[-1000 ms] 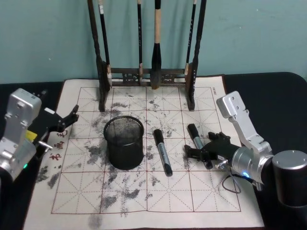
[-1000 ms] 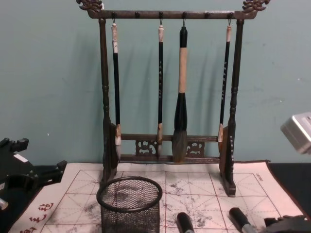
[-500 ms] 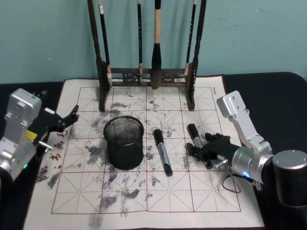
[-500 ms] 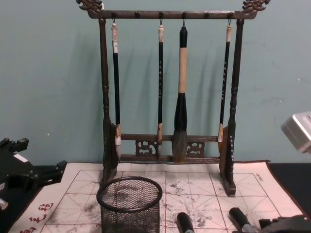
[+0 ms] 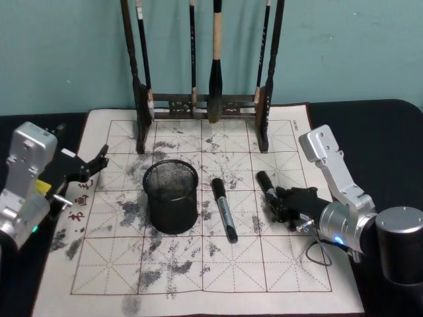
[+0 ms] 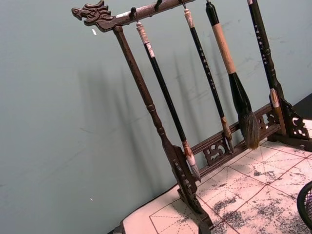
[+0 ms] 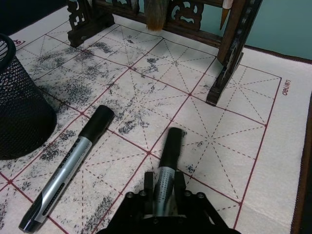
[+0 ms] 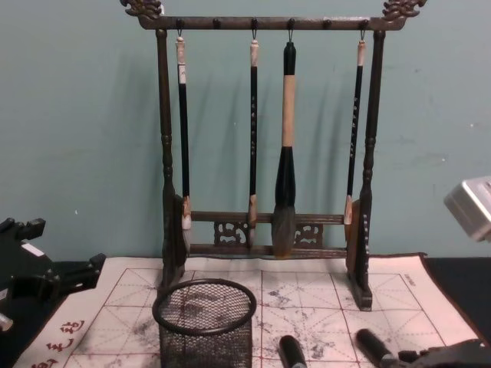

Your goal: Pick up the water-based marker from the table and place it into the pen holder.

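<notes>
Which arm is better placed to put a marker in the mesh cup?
Right: the right end effector grips the right-hand marker; the left end effector is parked far from it, beyond the pen holder.

Right gripper point(image 5: 276, 208) clasping marker point(image 5: 264, 182)

The white mat point(image 7: 229, 131) has a small red word point(image 7: 285, 87) near one corner. It looks like "deli", but it lies sideways, so that may be wrong. Red Chinese signs point(image 5: 78, 200) run down the mat's left edge, too small to read. The left marker point(image 5: 223, 211) and the right marker point(image 5: 264, 181) have tiny print that cannot be read.
</notes>
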